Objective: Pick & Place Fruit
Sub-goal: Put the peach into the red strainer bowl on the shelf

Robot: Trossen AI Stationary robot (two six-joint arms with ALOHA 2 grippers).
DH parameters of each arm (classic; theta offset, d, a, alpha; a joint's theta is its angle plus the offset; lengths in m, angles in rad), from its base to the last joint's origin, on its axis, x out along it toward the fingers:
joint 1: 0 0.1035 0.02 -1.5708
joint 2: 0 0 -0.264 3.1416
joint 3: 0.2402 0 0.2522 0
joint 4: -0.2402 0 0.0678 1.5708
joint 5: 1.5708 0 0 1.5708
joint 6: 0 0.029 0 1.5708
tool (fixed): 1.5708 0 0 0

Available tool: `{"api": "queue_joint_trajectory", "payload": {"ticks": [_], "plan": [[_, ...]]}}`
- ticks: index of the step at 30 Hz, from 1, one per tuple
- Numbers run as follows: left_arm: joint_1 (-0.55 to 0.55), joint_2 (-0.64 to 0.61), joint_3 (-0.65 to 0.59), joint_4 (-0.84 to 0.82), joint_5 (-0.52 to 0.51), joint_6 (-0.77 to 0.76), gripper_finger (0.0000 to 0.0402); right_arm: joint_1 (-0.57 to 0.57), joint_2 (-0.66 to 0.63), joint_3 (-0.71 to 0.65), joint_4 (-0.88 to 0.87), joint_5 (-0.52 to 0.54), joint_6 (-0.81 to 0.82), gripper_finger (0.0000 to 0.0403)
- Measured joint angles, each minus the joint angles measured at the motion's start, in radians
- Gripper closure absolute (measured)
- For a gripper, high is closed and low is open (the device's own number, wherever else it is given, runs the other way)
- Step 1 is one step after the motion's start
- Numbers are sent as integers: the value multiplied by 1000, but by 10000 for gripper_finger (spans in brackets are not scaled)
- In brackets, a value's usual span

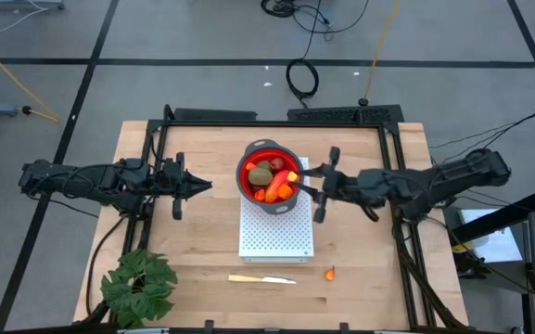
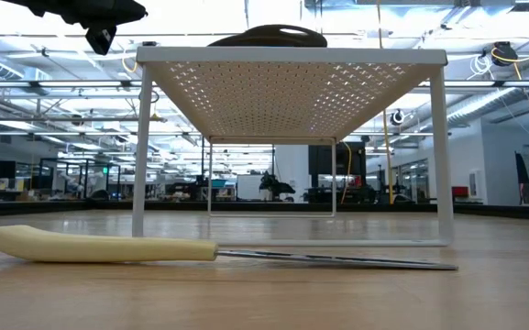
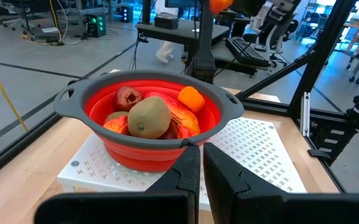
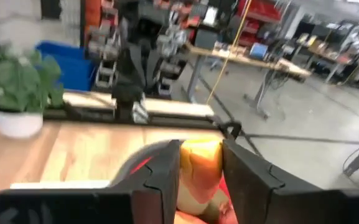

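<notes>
- The right gripper [image 1: 302,177] is closed on an orange fruit piece [image 4: 199,163], seen clamped between its fingers [image 4: 163,171] in the right wrist view; it is held over the right rim of the bowl [image 1: 246,190].
- The bowl is red inside with a grey rim and is set on the white perforated rack [image 1: 276,237], toward the rack's far end.
- Fruit is already gathered in the bowl: an olive-brown oval [image 3: 147,116], a dark red ball [image 3: 127,96], an orange bit [image 3: 191,98] and red-orange pieces.
- One small orange bit [image 1: 330,273] is left on the table, near and to the right of the rack.
- The left gripper [image 1: 204,186] is pinched shut with nothing held, and is parked left of the bowl, pointed at it.
- The step in hand is judged to be the release into the bowl. It is best done with the piece brought well inside the rim and lowered close to the pile before the fingers are parted, so that it is not bounced out.
- The rim should not be struck, since the light bowl could be pushed along the rack.
- The knife [image 1: 261,278] and plant [image 1: 139,284], near the front edge, are to be left alone.
</notes>
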Motion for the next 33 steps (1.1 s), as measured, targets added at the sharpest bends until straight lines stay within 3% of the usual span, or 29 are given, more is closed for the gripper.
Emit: {"api": "queue_joint_trajectory", "payload": {"ticks": [16, 33], "plan": [[0, 0, 0, -2, 1, 0, 380, -199, 125, 31, -153, -332, 61, 297], [0, 0, 0, -8, 1, 6, 380, -241, 154, 31, -267, -350, 61, 297]]}}
